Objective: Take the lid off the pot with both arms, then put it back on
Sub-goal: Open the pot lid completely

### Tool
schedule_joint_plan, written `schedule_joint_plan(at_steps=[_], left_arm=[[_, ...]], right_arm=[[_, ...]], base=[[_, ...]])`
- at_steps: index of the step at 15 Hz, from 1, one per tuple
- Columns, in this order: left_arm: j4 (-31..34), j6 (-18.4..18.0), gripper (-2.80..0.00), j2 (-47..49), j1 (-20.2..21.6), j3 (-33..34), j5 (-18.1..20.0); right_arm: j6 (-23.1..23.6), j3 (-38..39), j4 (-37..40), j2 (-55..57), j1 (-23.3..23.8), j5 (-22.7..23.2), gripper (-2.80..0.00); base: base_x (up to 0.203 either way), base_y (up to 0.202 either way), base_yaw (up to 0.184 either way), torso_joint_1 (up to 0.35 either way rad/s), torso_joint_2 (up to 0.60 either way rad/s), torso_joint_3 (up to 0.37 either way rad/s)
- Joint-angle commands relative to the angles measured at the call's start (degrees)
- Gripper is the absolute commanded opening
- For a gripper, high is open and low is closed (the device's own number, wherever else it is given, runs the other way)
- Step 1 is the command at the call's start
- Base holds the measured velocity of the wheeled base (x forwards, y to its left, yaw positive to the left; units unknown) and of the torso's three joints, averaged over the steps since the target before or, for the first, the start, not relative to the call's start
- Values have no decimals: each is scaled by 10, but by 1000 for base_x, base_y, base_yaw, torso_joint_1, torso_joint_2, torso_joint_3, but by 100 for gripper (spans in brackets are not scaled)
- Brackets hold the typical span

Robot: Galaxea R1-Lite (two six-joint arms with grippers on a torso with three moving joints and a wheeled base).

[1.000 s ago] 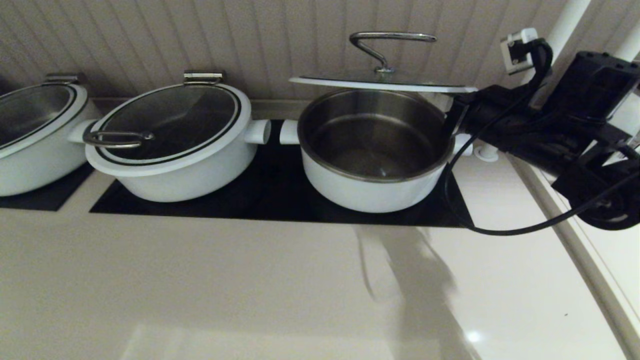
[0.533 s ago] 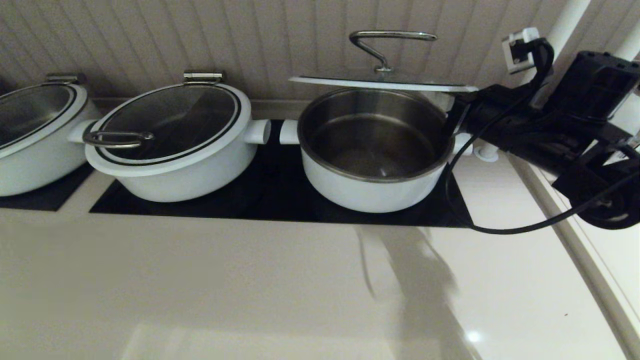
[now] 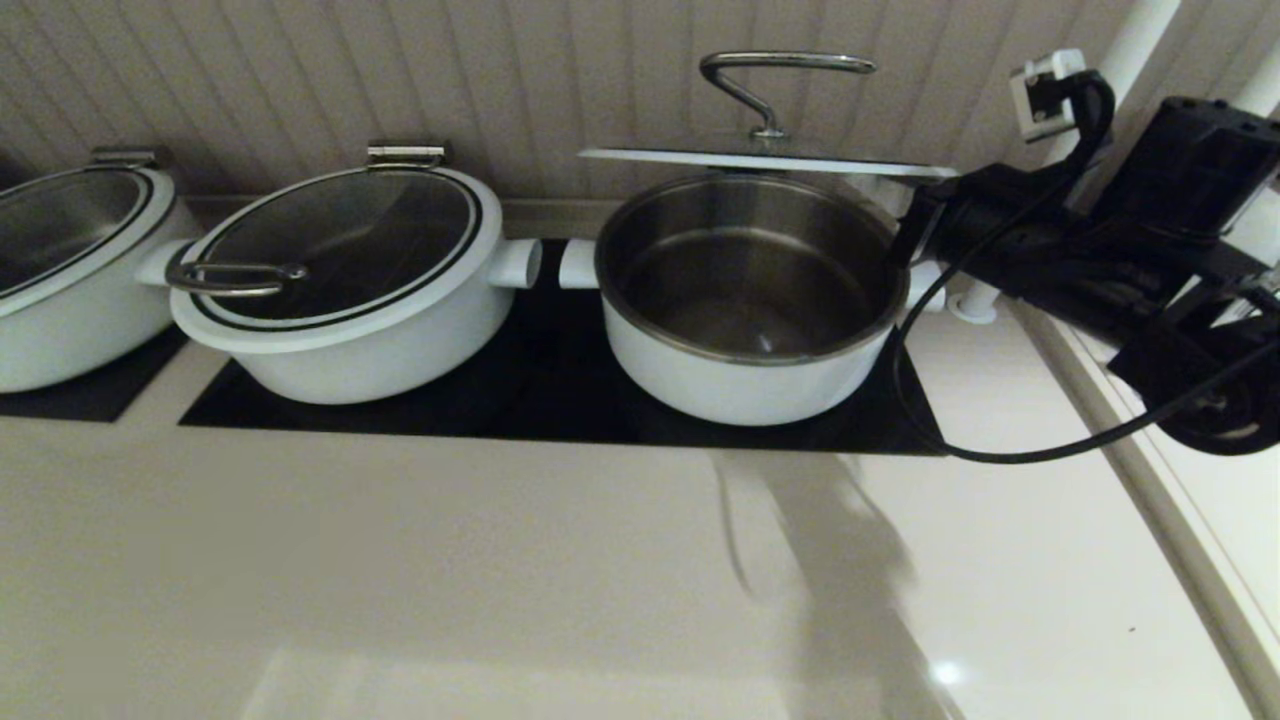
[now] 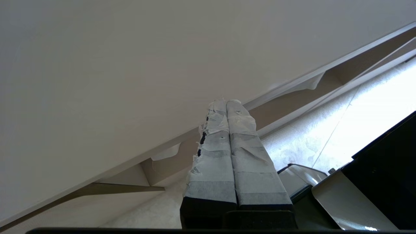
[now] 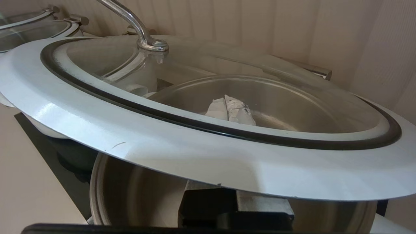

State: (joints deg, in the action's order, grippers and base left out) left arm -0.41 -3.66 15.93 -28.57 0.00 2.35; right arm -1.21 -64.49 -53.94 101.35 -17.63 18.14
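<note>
Counter [image 3: 500, 560] nearest the robot is pale and carries nothing the step needs. The left gripper [image 4: 227, 107] is parked away from the work. Its taped fingers are pressed together on nothing, and it does not show in the head view.

Beyond the counter, on the black hob panel [image 3: 560, 400], the pot [image 3: 740, 385] stands uncovered, with its steel liner exposed. A second white pot [image 3: 350, 350] with its own lid on sits just beside it on the robot's left, their side knobs nearly meeting.

The lid [image 3: 700, 157] is tilted up on its hinge at the pot's rear rim, clear of the liner at the front. The right arm [image 3: 1050, 260] reaches in from the robot's right to the lid's edge. In the wrist view, the right gripper [image 5: 230, 110] lies beneath the glass with its fingertips closed together. The lid appears to rest on top of them and is not pinched. The steel hinge [image 5: 312, 70] sits at the far side, against the panelled wall [image 3: 400, 70].

Assessment: the lid is up, so the return is what remains. As the support is from below only, it should be lowered slowly and evenly. The fingers should stay well under the white rim until the rim meets the pot all round, then be drawn out sideways toward the right. A quick drop risks the lid sliding off the closed fingers. Only one arm is engaged, although the task names both.
</note>
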Motion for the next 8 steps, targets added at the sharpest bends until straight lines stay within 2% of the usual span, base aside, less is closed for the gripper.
schedule_joint_plan(at_steps=[1, 3, 5, 8], left_arm=[[0, 0, -280, 2, 3, 0, 0], [0, 0, -280, 2, 47, 0, 0], [0, 1, -280, 1, 114, 0, 0], [0, 2, -280, 1, 146, 0, -1]], right_arm=[[0, 1, -3, 0, 0, 1, -280], [0, 0, -3, 1, 0, 1, -280], [0, -2, -3, 1, 0, 1, -280], [0, -9, -3, 3, 0, 1, -280]], base=[[0, 0, 0, 0, 0, 0], [0, 0, 0, 0, 0, 0], [0, 0, 0, 0, 0, 0], [0, 0, 0, 0, 0, 0]])
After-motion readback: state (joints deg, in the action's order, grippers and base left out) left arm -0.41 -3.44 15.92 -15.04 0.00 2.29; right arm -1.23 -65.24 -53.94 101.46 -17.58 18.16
